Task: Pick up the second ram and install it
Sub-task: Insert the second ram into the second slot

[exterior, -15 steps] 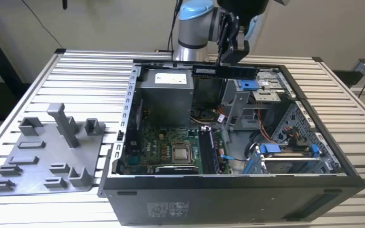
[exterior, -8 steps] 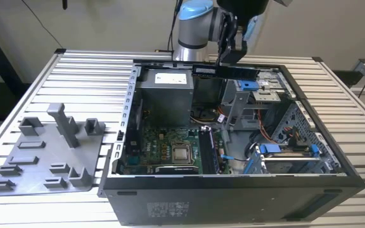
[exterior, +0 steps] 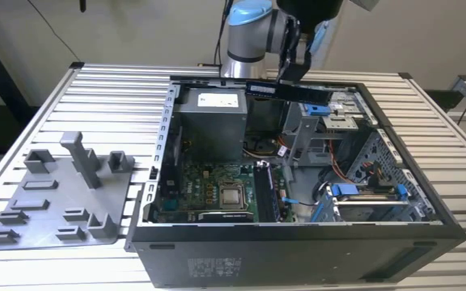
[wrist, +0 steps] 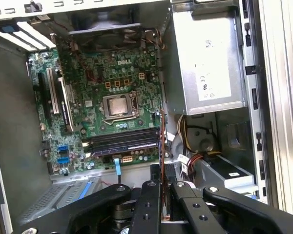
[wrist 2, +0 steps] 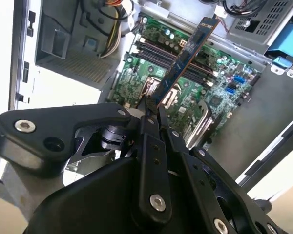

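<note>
One stick, the second ram [exterior: 288,91], is clamped by its flat faces between the closed fingers of the gripper [exterior: 285,80]. It hangs level, high above the open computer case [exterior: 298,233]. In the second wrist view the board [wrist 2: 185,58] runs out past the gripper [wrist 2: 154,105] and slants across the motherboard [wrist 2: 195,92] far beneath it. In the first wrist view I see the stick edge-on [wrist: 162,139] just ahead of the gripper [wrist: 162,183]. The long dark memory slots [wrist: 122,141] lie well below the hand and off to one side of that edge.

From where I stand, the step turns on alignment. The stick's long edge looks to sit across the slots rather than along them, so I judge the wrist wants turning until the two run parallel. The descent should be straight, and the pressure even on both ends. The grey fixture plate [exterior: 55,194] lies well away from the hand, outside the case.
</note>
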Robot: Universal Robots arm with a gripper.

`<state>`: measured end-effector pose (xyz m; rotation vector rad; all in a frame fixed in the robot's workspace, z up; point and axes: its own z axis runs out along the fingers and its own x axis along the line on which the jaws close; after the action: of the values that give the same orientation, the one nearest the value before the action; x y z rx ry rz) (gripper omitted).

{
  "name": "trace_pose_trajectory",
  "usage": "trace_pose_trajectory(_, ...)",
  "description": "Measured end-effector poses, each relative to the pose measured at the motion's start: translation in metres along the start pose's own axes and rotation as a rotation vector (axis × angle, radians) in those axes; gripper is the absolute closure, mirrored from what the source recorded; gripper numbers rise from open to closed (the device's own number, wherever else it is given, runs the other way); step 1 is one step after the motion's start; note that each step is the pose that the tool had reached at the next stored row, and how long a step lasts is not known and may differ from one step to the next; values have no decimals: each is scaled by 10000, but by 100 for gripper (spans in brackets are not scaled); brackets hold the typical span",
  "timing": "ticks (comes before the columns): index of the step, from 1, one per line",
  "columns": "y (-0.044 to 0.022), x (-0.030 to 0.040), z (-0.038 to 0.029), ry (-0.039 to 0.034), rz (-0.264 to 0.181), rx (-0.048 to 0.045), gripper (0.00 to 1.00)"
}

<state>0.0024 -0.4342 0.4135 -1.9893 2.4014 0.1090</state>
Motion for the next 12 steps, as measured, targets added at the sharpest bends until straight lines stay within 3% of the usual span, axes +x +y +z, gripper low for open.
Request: trace_pose_trajectory(12, 17, 4, 11, -51, 1422, 59, 86)
